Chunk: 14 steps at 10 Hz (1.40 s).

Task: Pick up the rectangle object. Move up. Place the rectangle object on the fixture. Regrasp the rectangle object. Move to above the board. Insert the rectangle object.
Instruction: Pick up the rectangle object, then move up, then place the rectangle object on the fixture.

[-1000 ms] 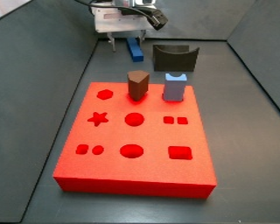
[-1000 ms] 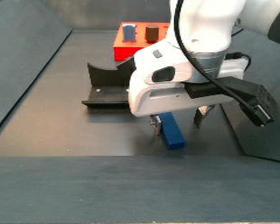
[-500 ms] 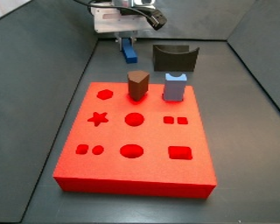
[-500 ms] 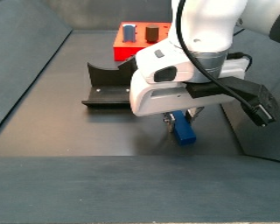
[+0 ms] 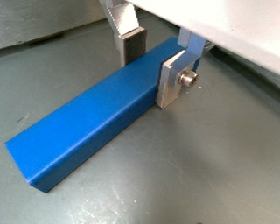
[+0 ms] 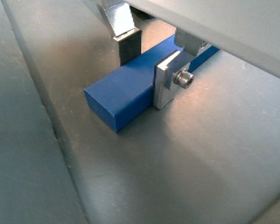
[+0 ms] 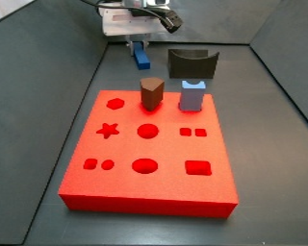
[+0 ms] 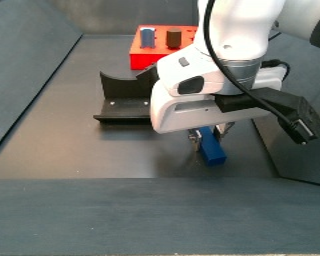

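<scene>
The gripper (image 5: 154,54) sits low over the dark grey surface (image 7: 272,125) at the far end of the scene, beyond the large flat bright-red board (image 7: 150,154) with its recessed shape holes. Its 2 flat silver fingers (image 5: 171,77) are clenched on the long, slim, saturated-blue rectangular bar (image 5: 95,118), 1 plate pressed against each long side near 1 end of the bar, as both wrist views show (image 6: 136,80). In a side view the bar (image 8: 211,148) lies below the white gripper body (image 8: 203,128), and it still rests on the surface. In a side view the bar (image 7: 141,55) shows as a short blue piece under the gripper (image 7: 139,40), just left of the dark grey, nearly black fixture (image 7: 192,64) with a dipped top, and apart from it. On the far edge of the board stand 2 pegs: a brown peg (image 7: 151,93) and, just right of it, a short pale-blue peg (image 7: 192,96). In a side view the fixture (image 8: 121,93) stands left of the gripper, between it and the sloped grey wall (image 8: 36,70).
</scene>
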Tool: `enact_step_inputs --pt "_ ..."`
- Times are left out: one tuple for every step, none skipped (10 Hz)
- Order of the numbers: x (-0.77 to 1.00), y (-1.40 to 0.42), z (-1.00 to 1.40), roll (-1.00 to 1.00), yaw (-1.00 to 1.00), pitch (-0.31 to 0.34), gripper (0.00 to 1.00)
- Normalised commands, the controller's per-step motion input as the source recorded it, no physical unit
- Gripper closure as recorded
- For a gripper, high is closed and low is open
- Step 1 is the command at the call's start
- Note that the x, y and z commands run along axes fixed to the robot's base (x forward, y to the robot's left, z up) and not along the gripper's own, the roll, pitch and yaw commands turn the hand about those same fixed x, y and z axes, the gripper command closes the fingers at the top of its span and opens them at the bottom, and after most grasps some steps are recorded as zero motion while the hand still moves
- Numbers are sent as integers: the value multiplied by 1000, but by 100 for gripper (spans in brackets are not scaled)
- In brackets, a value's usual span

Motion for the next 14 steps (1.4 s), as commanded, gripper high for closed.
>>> enact_step_inputs --pt "0 0 0 0 0 0 100" --pt "0 0 0 0 0 0 100" --pt "0 0 0 0 0 0 100" --pt "0 0 0 0 0 0 100" --pt "0 0 833 0 0 0 100" --pt "7 -16 835 -4 -5 -3 100" --pt "-21 -13 717 7 -10 34 100" --pt "-17 -9 645 16 -14 51 100" --pt "-12 -4 488 40 -20 82 100" --pt "-14 -5 408 51 -23 99 100" --pt "-12 -2 258 75 -20 121 100" --pt "0 0 1000 0 0 0 100" --pt "-2 -3 1000 9 8 12 100" --pt "-8 0 1000 28 4 35 100"
